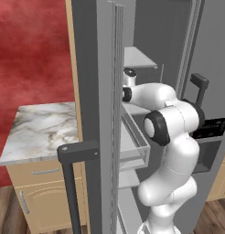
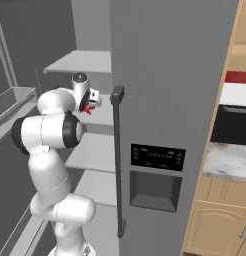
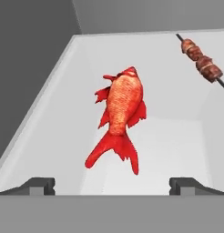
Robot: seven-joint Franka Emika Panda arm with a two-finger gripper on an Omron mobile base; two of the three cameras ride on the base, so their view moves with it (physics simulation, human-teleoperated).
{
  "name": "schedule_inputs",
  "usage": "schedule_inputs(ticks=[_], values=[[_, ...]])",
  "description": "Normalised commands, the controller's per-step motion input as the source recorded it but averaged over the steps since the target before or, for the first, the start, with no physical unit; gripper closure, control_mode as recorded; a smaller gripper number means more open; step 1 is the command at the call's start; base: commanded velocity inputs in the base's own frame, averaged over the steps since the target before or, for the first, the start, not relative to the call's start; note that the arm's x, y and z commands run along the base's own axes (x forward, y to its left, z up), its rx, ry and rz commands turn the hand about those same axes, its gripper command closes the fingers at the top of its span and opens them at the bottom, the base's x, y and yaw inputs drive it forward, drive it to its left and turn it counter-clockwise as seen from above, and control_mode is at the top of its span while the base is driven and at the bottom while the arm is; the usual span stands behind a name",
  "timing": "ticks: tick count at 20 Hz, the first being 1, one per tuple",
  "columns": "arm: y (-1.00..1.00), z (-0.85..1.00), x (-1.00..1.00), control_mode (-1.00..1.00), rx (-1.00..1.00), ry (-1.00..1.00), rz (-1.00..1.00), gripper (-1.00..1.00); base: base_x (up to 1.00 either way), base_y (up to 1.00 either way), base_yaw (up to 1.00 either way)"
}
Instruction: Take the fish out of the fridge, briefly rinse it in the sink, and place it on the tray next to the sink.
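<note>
Now your gripper [image 3: 112,184] hangs with jaws spread wide and empty over the fish [image 3: 119,113] on the fridge shelf [image 3: 177,132]. Watch the meat skewer [image 3: 202,63] at two o'clock: drift that way and you could knock it or pinch only head.

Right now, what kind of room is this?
A kitchen, most likely: an open fridge with a fish and a skewer on a shelf, and marble-topped wooden cabinets beside it.
</note>
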Motion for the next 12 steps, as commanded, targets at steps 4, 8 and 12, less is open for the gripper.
schedule_inputs(ticks=[4,8,12], values=[[0.01,-0.26,0.25,-1.0,-0.01,0.06,-0.04,-1.0,0.0,0.0,0.0],[0.0,-0.29,0.01,-1.0,-0.01,0.06,-0.08,-1.0,0.0,0.0,0.0],[0.0,-0.16,0.08,-1.0,-0.01,0.01,-0.06,-1.0,0.0,0.0,0.0]])
